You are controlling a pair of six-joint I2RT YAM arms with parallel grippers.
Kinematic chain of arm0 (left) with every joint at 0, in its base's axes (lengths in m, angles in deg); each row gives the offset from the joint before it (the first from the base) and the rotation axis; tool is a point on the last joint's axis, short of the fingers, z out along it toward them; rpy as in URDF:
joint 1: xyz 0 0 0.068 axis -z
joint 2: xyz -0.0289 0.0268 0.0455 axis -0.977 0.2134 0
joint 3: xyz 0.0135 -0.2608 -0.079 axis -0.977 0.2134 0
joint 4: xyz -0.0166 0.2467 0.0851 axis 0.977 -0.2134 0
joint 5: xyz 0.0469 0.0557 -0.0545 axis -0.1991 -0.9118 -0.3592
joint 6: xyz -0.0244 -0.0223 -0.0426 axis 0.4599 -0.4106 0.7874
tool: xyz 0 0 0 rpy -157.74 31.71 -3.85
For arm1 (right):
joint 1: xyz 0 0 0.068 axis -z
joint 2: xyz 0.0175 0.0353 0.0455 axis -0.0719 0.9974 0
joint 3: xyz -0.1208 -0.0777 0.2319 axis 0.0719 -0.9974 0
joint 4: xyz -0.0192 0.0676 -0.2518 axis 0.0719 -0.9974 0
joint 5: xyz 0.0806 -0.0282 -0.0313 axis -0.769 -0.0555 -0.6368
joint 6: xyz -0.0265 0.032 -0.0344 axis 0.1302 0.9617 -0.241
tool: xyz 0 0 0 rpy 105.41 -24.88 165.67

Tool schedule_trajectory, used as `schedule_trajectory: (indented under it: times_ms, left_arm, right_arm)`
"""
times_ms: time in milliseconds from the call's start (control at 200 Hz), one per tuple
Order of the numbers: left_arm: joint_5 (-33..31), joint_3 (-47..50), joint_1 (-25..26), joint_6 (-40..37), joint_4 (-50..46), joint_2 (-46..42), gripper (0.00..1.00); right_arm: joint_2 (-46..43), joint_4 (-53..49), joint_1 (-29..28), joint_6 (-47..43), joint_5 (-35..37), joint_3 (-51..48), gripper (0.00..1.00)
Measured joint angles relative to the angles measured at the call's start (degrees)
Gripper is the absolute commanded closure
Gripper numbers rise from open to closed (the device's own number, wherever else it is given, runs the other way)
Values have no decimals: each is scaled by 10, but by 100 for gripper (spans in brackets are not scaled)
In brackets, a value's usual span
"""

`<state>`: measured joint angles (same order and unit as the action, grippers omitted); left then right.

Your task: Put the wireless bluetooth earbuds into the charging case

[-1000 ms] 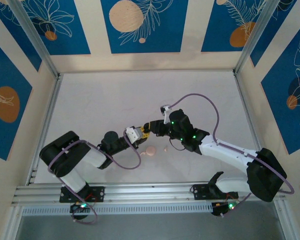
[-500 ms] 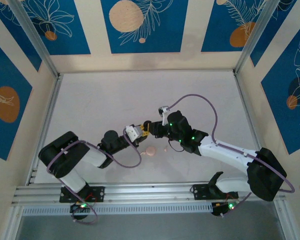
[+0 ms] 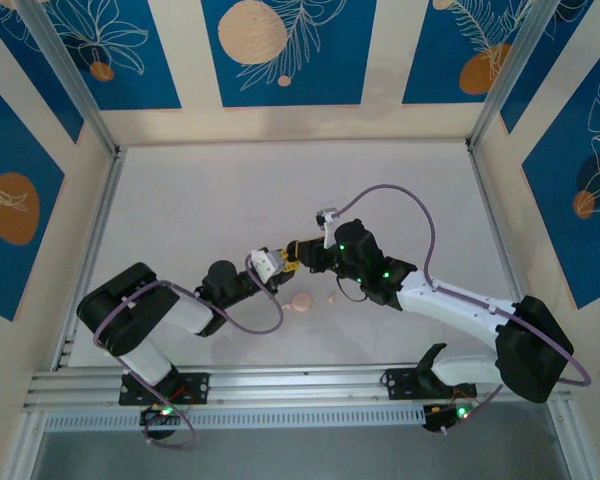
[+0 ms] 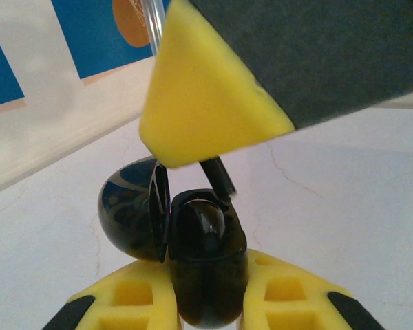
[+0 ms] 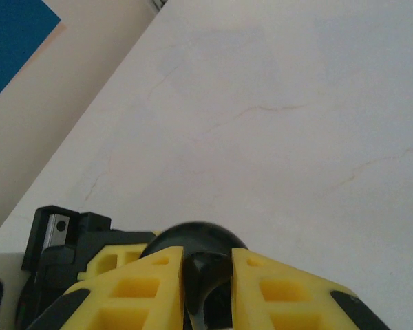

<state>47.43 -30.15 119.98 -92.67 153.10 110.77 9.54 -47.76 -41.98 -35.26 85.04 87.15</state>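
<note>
My left gripper [image 4: 208, 272] is shut on a black charging case [image 4: 206, 240], held upright with its lid [image 4: 127, 213] swung open to the left. A black earbud [image 4: 220, 176] pokes stem-up out of the case's mouth, just under a yellow finger [image 4: 206, 103] of my right gripper. In the right wrist view my right gripper [image 5: 208, 258] is shut on that black earbud [image 5: 208, 275], with the case's dark round lid [image 5: 199, 234] right behind it. From above, the left gripper [image 3: 270, 266] and the right gripper [image 3: 296, 252] meet tip to tip over the table's middle.
A round pale pink case [image 3: 300, 302] lies on the white table just in front of the grippers, with a small pink earbud [image 3: 333, 298] to its right. Metal rails [image 3: 280, 385] run along the near edge.
The right gripper has edged slightly up. Both grips are unchanged.
</note>
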Motion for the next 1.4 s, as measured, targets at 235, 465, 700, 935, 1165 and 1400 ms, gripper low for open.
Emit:
schedule_trajectory:
  times_ms: [235,465,700,935,1165,1400]
  left_arm:
    - [4,-4,0,49,-2,-10,91]
    - [0,-4,0,72,-2,-19,91]
    - [2,-5,0,83,-2,-24,91]
    - [2,-5,1,84,-3,-28,91]
    - [-1,-5,1,84,-2,-30,91]
    - [-1,-5,2,83,-3,-33,91]
  right_arm:
    - [5,27,0,-17,5,3,79]
    - [5,43,-1,-30,16,3,79]
    - [6,48,-1,-36,25,3,79]
    - [6,52,-2,-36,25,3,79]
    - [3,53,-6,-37,29,3,79]
    - [-3,53,-8,-36,31,0,79]
